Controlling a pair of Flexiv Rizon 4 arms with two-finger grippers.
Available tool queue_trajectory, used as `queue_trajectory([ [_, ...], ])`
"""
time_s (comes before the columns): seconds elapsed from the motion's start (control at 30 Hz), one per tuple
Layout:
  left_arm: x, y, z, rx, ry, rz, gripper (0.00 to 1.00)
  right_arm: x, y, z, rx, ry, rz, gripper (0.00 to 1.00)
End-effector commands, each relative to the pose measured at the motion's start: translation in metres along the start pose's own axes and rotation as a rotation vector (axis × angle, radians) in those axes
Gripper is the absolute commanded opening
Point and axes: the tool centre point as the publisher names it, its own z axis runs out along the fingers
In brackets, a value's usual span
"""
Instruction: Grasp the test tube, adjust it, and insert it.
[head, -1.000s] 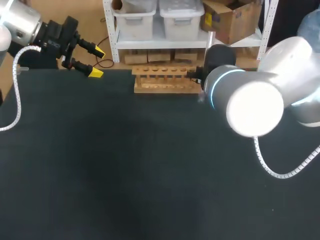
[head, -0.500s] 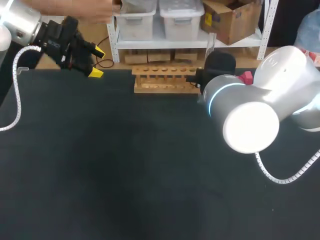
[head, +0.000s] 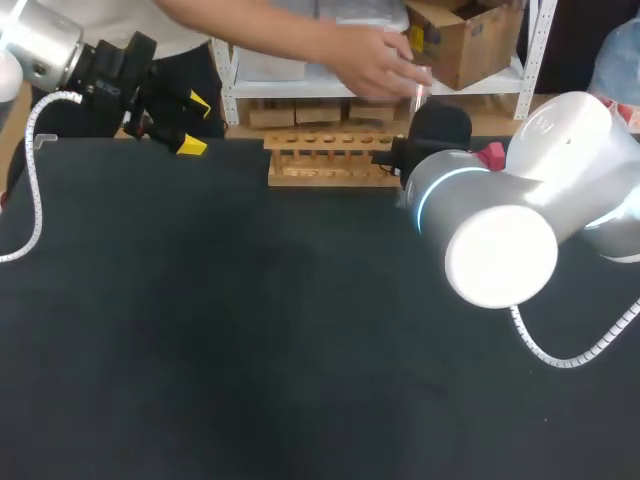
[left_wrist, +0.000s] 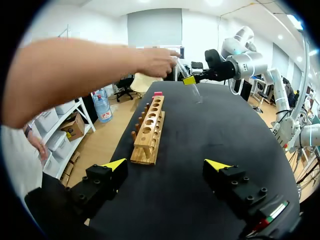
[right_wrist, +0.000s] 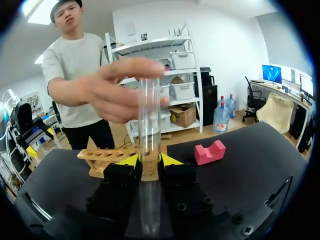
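It was a robotics lab: a wooden test tube rack (head: 330, 165) stood on the black desk (head: 250, 350), a glass test tube (right_wrist: 149, 135) near the rack, the left arm (head: 45, 45) and right arm (head: 520, 215) flanking it.

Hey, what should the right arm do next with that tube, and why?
Probably hold position and wait: a person's hand grips the top of the test tube while the right gripper is closed on its lower part. Moving toward the wooden rack now would likely pull against the hand.
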Motion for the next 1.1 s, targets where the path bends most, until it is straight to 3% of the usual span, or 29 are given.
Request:
queue_trajectory([
  [0.03, 0.0004, -0.0003, 0.0004, -0.002, 0.000, 0.001, 1.00, 0.0004, -0.0013, -0.0004, -0.005, -0.003, 0.001, 0.00],
  [1.1, 0.0004, -0.0003, 0.0004, -0.002, 0.000, 0.001, 1.00, 0.0055, 0.0039, 0.0066, 0.023, -0.018, -0.020, 0.00],
])
